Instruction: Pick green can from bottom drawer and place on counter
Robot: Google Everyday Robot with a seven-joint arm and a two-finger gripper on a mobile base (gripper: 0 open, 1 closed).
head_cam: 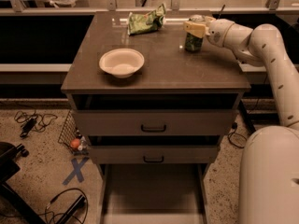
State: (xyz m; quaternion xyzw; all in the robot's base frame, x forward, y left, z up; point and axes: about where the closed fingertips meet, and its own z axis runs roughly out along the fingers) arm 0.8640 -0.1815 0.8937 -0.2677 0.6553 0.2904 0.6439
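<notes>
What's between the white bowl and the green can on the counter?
Only bare counter, in the camera view; the end effector is at the green can.

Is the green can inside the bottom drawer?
No, the green can is at the counter's back right, with the gripper gripping its top.

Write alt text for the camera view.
The gripper is at the green can, back right on the counter. A white bowl and green snack bag lie to its left; the bottom drawer is open.

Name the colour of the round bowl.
Off-white: the round bowl, camera view. The gripper is at the dark green cylindrical can.
</notes>
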